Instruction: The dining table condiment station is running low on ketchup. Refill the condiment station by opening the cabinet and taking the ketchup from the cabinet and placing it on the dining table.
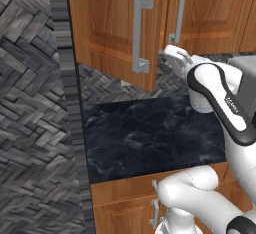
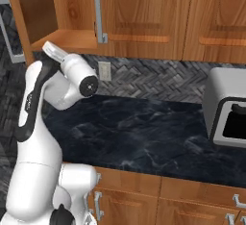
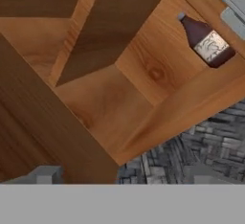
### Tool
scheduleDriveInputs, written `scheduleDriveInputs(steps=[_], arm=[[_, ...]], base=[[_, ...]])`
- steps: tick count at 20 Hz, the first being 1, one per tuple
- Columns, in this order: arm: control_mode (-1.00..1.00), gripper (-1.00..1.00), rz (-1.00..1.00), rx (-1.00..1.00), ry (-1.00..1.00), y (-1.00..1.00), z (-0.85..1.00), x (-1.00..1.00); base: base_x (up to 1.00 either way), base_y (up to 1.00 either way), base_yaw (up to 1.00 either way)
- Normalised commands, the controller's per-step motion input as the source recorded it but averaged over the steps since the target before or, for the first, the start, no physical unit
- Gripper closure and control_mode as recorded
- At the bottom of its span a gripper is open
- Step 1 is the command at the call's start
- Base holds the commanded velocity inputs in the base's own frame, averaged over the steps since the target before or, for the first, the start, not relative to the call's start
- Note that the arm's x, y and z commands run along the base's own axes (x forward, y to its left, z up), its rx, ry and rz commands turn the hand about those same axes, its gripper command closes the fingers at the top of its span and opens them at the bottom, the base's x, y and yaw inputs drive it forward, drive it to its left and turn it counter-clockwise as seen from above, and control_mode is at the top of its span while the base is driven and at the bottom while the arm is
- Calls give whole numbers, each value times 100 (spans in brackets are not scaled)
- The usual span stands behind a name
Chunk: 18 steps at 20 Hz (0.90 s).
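On the front of the cabinet (image 1: 115, 28) in the left base view, its door hangs swung open. In the right base view, the opened bay shows bare shelf. In the hand view, the ketchup (image 3: 206, 42) stands on the shelf, unheld; the jaws are spread, likely for reaching in.

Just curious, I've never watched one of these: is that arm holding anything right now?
No, nothing is held. The ketchup stands untouched on the shelf inside the open cabinet, and the end effector is open, short of it.
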Motion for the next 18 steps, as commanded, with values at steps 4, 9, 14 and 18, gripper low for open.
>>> scheduleDriveInputs(steps=[4,9,14,18], arm=[[-100,-100,13,-4,9,92,9,-1],[-100,-100,20,-3,-3,60,16,-57],[-100,-100,20,-3,-8,54,16,-70],[-100,-100,6,-8,-7,63,2,-31]], base=[[0,0,0],[0,0,0],[0,0,0],[0,0,0]])
